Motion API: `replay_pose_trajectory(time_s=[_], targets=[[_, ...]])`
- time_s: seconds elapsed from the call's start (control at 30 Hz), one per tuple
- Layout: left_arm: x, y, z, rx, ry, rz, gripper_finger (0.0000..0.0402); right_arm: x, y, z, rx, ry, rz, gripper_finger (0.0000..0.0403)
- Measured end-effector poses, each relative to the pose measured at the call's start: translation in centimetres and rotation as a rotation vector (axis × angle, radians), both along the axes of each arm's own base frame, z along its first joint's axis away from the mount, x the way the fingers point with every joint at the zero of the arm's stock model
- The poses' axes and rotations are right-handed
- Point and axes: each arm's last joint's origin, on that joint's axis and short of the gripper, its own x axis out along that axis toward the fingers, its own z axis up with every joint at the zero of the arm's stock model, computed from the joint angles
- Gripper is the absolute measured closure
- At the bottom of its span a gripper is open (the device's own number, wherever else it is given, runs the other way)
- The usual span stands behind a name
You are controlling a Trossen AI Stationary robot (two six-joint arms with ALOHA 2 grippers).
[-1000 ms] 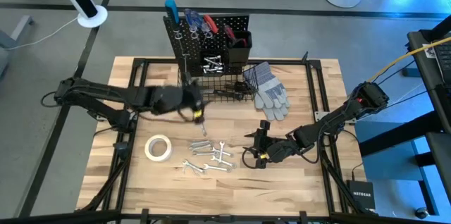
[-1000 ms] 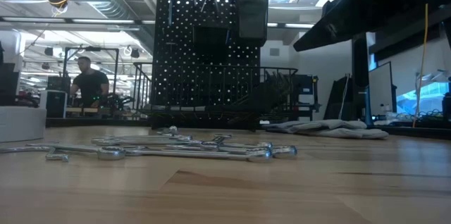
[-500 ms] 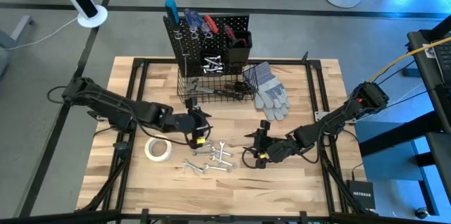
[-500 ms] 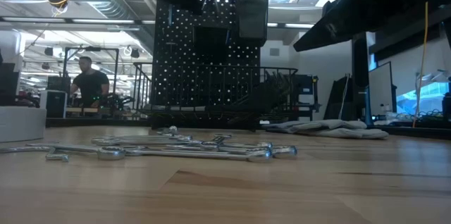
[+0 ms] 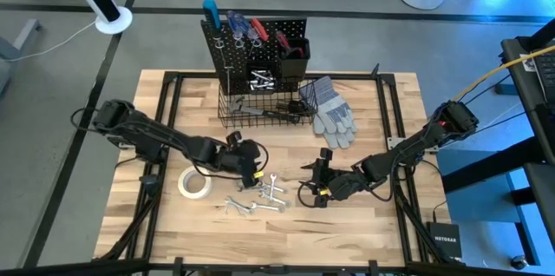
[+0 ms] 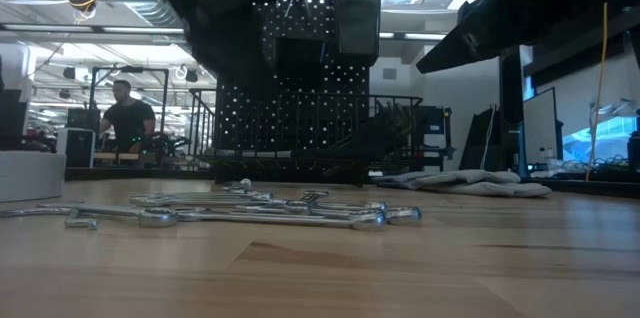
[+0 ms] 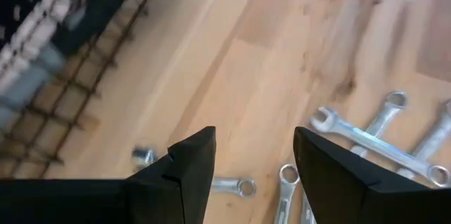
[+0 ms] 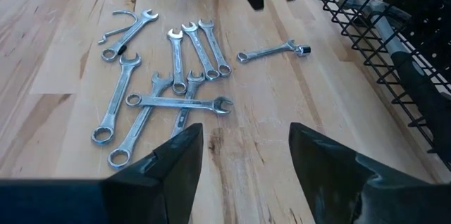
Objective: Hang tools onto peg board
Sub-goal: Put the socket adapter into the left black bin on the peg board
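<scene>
A box off the table reads "NETGEAR". Both grippers, left and right, gape wide and empty near scattered wrenches.

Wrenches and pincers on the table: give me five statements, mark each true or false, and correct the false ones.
1. The left pincer is open and holds nothing. True.
2. The wrenches hang on the peg board. False: they lie loose on the table.
3. The white tape roll lies on the table beside the wrenches. True.
4. The right pincer is shut on a wrench. False: it is open and empty, beside the pile.
5. The grey gloves lie inside the wire basket. False: they lie on the table beside it.
</scene>
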Motion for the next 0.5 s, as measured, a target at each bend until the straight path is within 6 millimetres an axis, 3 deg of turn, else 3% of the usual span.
replay_pose_trajectory(time_s=[0.33,0.5], targets=[[1.4,3.0,-3.7,-0.091,0.019,0.332,0.0219,0.0,0.0,0.0,0.0,0.0,0.0,0.0187],[1.5,4.1,-5.4,-0.081,0.087,0.399,0.0219,0.0,0.0,0.0,0.0,0.001,0.0,0.0187]])
